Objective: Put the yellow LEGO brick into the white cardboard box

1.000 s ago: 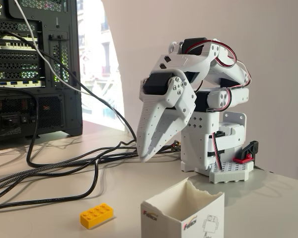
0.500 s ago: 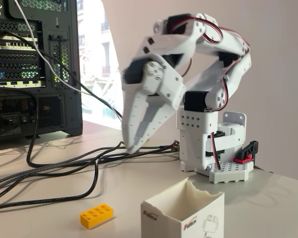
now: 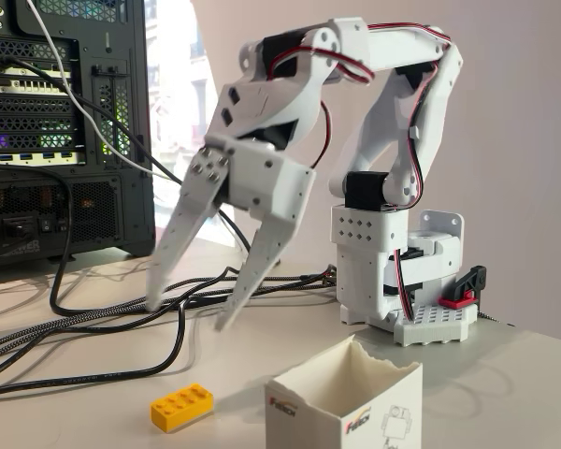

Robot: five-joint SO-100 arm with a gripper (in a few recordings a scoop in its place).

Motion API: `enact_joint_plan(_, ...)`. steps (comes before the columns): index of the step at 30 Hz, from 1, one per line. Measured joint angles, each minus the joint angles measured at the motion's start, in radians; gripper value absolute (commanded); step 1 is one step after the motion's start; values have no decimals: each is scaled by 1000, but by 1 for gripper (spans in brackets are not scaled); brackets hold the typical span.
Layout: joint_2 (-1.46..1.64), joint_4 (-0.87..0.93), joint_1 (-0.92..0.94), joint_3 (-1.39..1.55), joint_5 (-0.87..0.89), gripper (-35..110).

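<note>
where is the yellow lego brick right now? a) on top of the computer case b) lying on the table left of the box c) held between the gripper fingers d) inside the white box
b: in the fixed view the yellow LEGO brick lies flat on the table, left of the white cardboard box, while the gripper hangs open above it, not touching it.

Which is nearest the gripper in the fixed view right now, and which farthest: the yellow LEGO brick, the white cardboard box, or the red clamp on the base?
From the gripper, open above the table:
1. Yellow LEGO brick, on the table just below the fingertips.
2. White cardboard box, lower right, at the picture's bottom edge.
3. Red clamp, far right, on the arm's base plate.
</note>
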Motion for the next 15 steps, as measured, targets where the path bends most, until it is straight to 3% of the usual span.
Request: enact_joint_plan(15, -212, -117, -26, -5, 339, 36)
